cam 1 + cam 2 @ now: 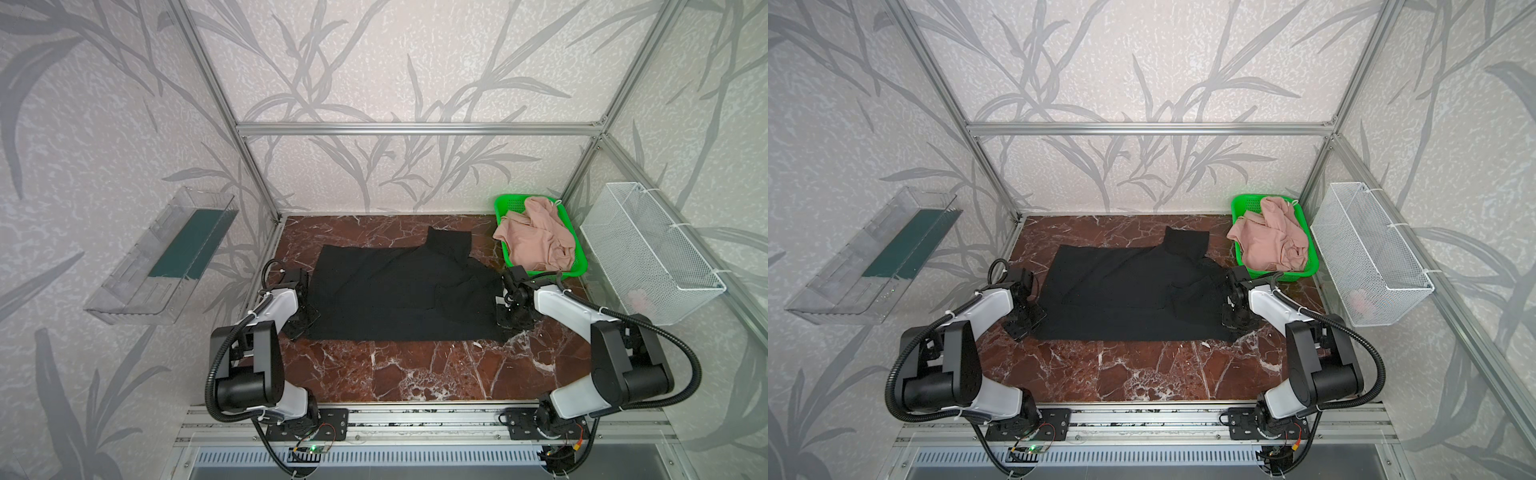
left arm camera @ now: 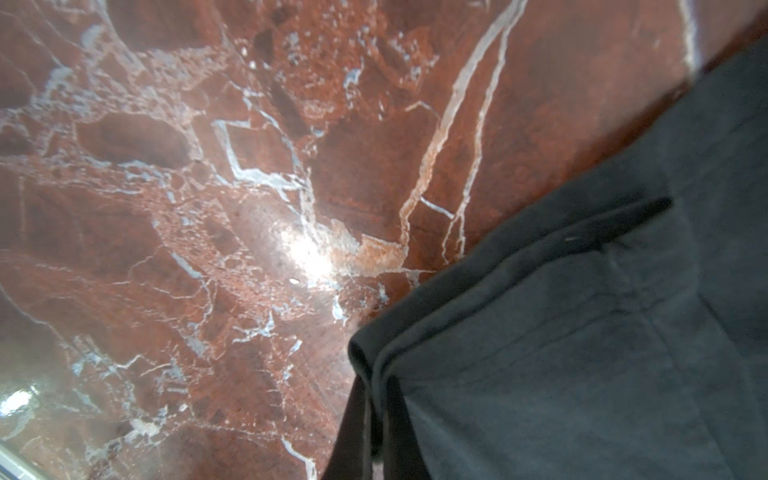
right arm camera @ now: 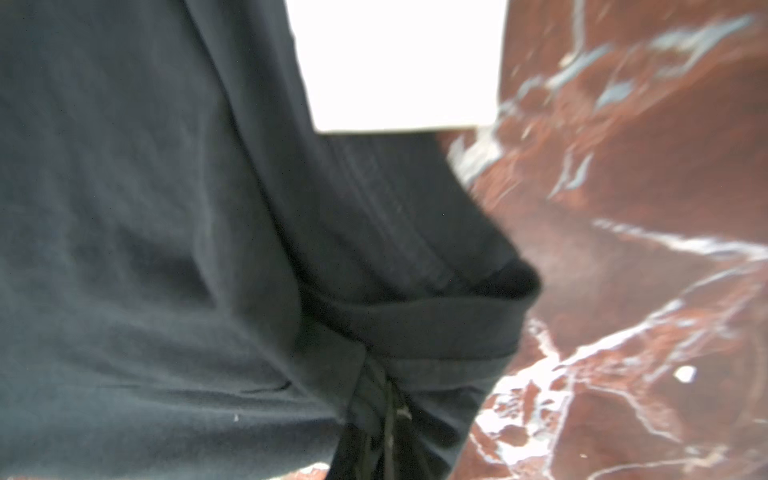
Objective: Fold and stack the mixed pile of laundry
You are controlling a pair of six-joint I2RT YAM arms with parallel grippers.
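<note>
Left end effector (image 1: 306, 321) closed, pinching the near-left corner of the one black T-shirt (image 1: 395, 291); in the left wrist view the hem (image 2: 582, 332) bunches into a tight gather right at the grip. Right end effector (image 1: 509, 318) also closed on the same shirt, at its near-right edge; in the right wrist view the cloth (image 3: 145, 249) pulls into folds that meet at the grip, fingers themselves mostly hidden by fabric. 2 end effectors, both low at the tabletop (image 1: 415, 365), one at each end of the shirt's near edge. The shirt lies spread across the middle of the red marble tabletop, mostly flat, rumpled on its right half, one flap sticking out toward the back wall. Garments in view: 2. The second, dusty-pink shorts (image 1: 536, 241), sits crumpled in the 1 green basket (image 1: 508, 206) at the back-right corner, spilling over its left rim, apart from the shirt. 1 white wire basket (image 1: 648, 257) hangs on the right wall, something pale pink inside, too blurred to name. 1 clear plastic tray (image 1: 166, 257) is mounted on the left wall, with a dark green strip inside it.
</note>
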